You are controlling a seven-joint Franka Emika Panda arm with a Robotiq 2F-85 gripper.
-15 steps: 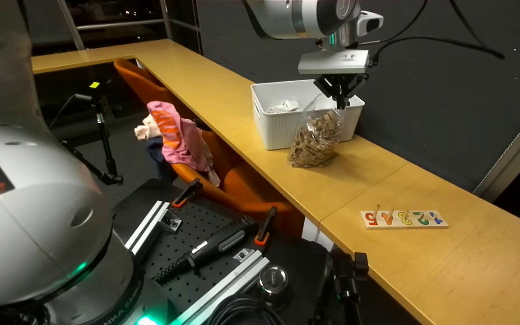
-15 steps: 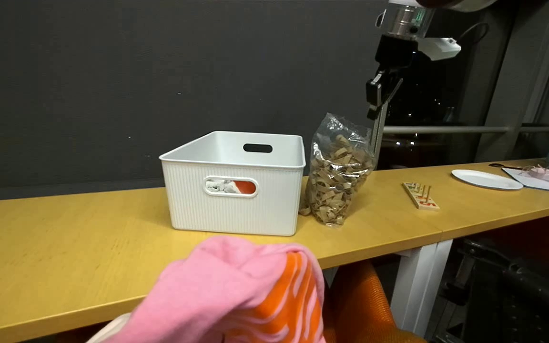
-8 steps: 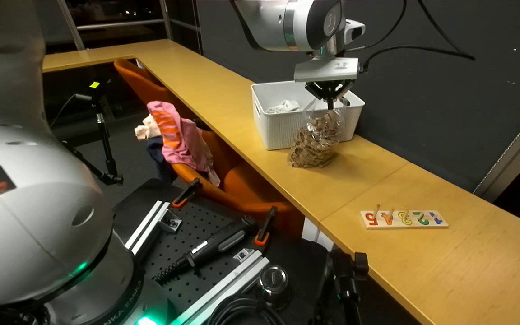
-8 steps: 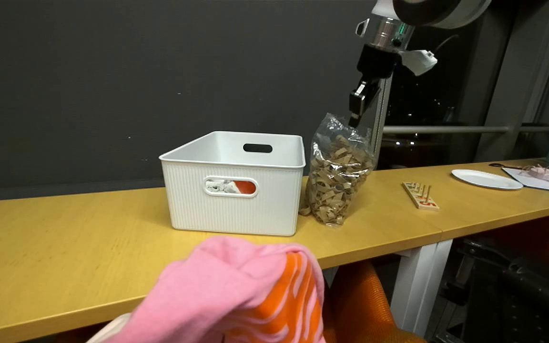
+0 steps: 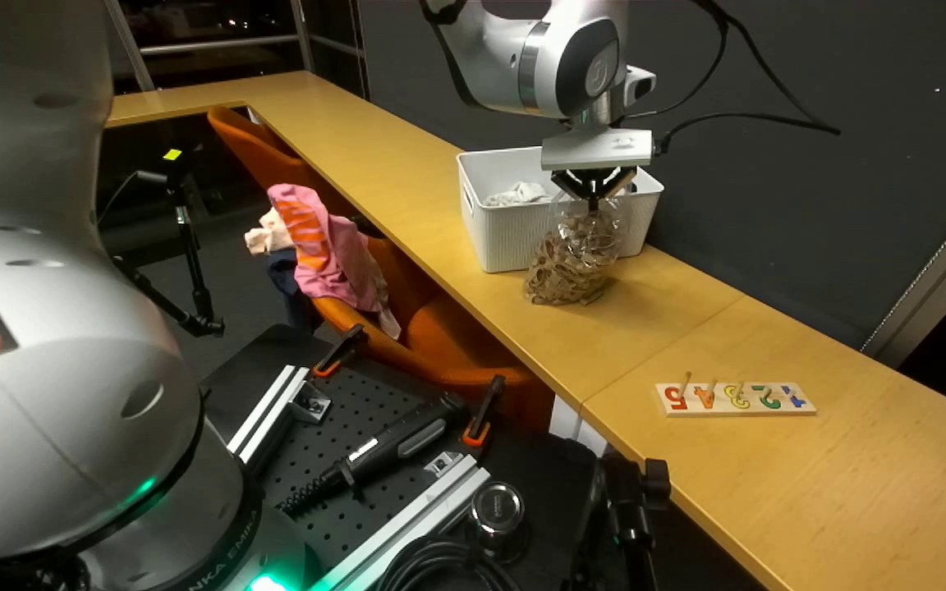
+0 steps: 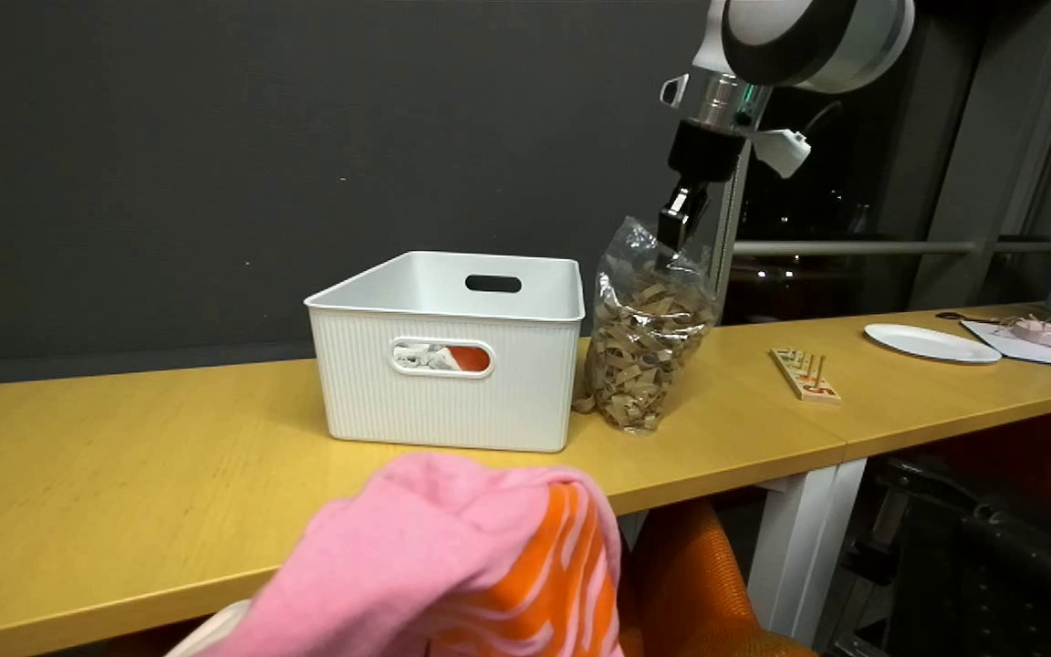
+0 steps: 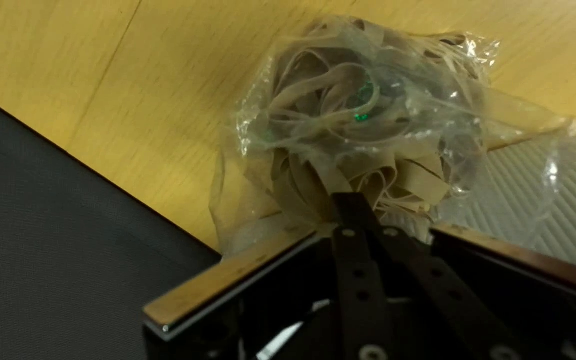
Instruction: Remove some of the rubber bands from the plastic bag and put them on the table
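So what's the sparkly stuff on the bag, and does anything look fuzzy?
That's glare: in the wrist view, white and green glints on the plastic bag, some rubber bands hazy behind it; in both exterior views, white glare on the bag; in an exterior view, the number board looks sharp.

Rubber bands (image 7: 330,173) partly behind tool (image 7: 352,204)

tan rubber bands (image 6: 644,356), clear plastic bag (image 6: 624,254), light-brown table (image 6: 151,456), white bin (image 6: 443,411), black gripper (image 7: 352,205), orange-patterned pink cloth (image 6: 462,538)
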